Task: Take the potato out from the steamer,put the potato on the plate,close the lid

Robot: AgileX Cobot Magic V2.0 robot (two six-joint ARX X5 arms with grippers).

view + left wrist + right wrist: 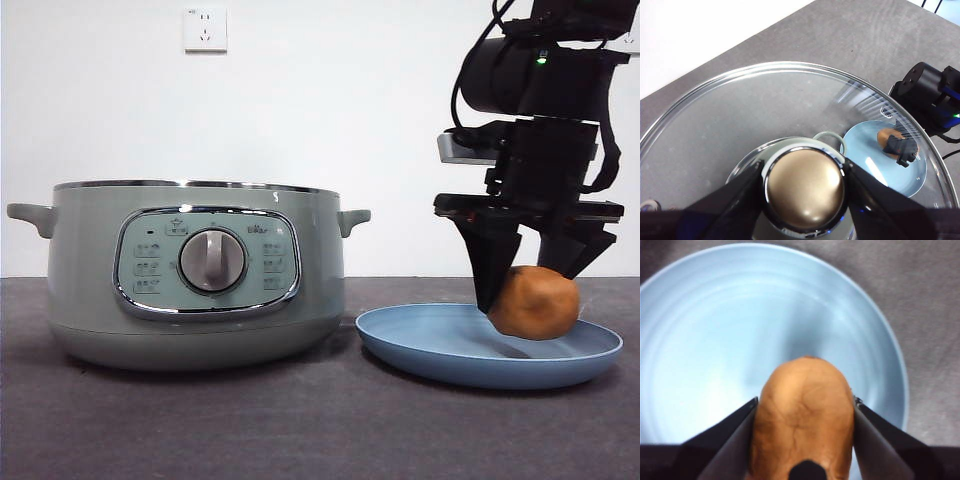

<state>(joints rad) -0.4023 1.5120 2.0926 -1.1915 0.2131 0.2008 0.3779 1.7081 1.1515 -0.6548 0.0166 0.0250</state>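
The pale green steamer (200, 280) stands open at the left, with no lid on it. The light-blue plate (400, 340) lies to its right. My right gripper (530, 290) comes down from above, shut on the orange-brown potato (535, 302), which is low over the plate's right half, at or just above its surface. In the right wrist view both jaws press the potato (805, 415) over the plate (715, 340). My left gripper (804, 187) is shut on the knob of the glass lid (740, 115) and holds it high; through the glass I see the plate (867, 150) and the potato (885, 136).
The dark grey table (300, 430) runs to a white wall with a socket (205, 30). The steamer's side handle (355, 217) sticks out toward the plate. The right arm's body (930, 95) shows beside the lid's rim.
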